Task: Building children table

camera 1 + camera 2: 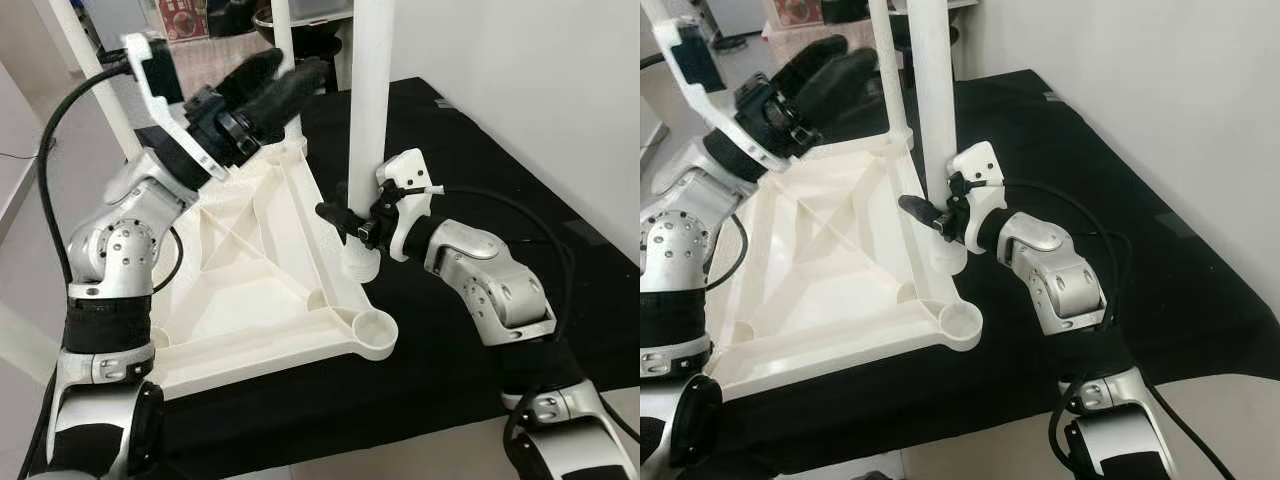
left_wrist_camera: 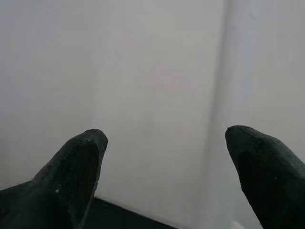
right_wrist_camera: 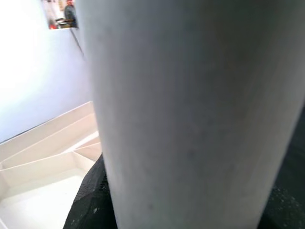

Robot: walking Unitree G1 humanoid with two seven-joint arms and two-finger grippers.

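On the black mat lies the tabletop, upside down, ribs up. One leg stands upright at its near right edge — the right pincer grips it low down. The left pincer hovers above the far edge, fingers spread wide, holding nothing.

Bright, even daylight; the head views are sharp, with soft shadows on the black cloth. Both wrist views are blurred, close-up and washed pale.
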